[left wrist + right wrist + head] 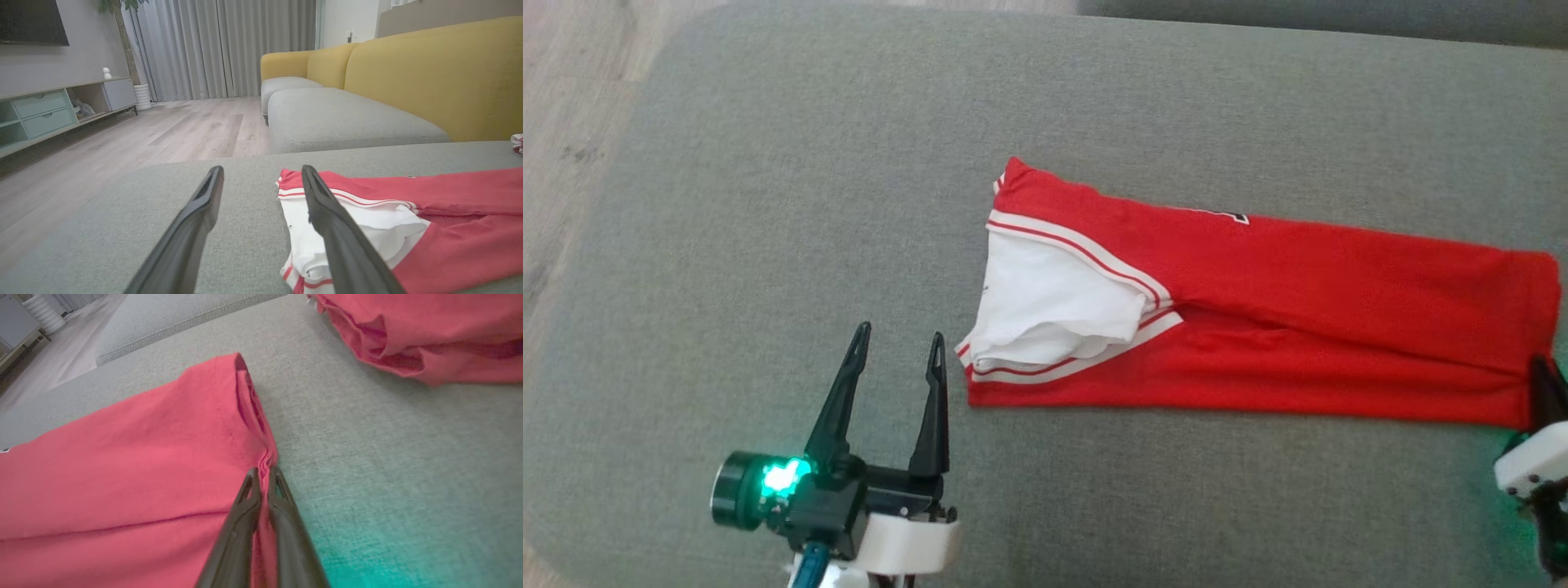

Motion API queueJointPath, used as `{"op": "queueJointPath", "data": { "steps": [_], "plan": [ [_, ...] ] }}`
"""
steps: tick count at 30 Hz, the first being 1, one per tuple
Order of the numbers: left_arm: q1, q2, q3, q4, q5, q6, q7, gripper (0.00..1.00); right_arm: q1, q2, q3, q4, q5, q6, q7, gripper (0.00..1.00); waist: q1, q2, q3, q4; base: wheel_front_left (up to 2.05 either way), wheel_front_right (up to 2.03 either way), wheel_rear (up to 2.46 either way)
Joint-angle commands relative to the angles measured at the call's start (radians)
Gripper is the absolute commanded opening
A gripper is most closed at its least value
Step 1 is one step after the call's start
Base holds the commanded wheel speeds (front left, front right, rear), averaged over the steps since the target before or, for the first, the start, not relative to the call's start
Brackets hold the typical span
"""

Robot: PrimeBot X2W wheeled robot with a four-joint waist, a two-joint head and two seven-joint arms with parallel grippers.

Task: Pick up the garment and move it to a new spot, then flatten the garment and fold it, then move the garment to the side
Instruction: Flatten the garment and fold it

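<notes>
Apparently right end effector [263, 470] pinches garment [1258, 310] hem; left end effector [901, 331] gapes.

left gripper [900, 331] fingers spread apart; right gripper [263, 470] fingers pinched together.

Red garment [1323, 278] folded into long strip, white lining exposed at left end.

This is a home living room: ahead of the left end effector [261, 169] a pale wood floor [163, 130] runs to full-length grey curtains [220, 45], to its right stands a yellow sofa [429, 77] with grey seat cushions [339, 118], and to its left a low drawer cabinet [45, 114] sits under a wall-mounted television [32, 20].
</notes>
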Motion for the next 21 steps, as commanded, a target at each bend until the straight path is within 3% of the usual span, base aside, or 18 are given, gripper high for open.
{"op": "queueJointPath", "data": {
  "steps": [1,7,12,16,21],
  "plan": [
    [-0.014,-0.003,0.042,-0.028,0.01,-0.005,-0.005,1.0,0.009,-0.038,0.0,-0.023,0.007,-0.001,-0.007,0.0,0.0,0.0,-0.003,-0.006,0.0,0.0,0.0],
    [-0.001,0.001,0.07,-0.025,0.054,-0.01,-0.005,1.0,-0.008,-0.134,-0.045,-0.068,-0.006,-0.001,0.014,0.0,0.0,0.0,-0.01,-0.047,0.0,0.0,0.0],
    [0.009,0.004,0.079,-0.018,0.07,-0.023,-0.005,1.0,-0.022,-0.17,-0.083,-0.201,-0.007,-0.001,0.092,0.0,0.0,0.0,-0.017,-0.072,0.0,0.0,0.0],
    [0.008,-0.001,0.084,-0.014,0.076,-0.03,-0.005,1.0,-0.026,-0.106,-0.066,-0.396,0.086,-0.001,0.209,0.0,0.0,0.0,-0.018,-0.08,0.0,0.0,0.0],
    [0.003,-0.012,0.086,-0.006,0.077,-0.04,-0.005,1.0,-0.016,0.034,-0.003,-0.659,0.156,-0.001,0.35,0.0,0.0,0.0,-0.009,-0.077,0.0,0.0,0.0]
  ]
}}
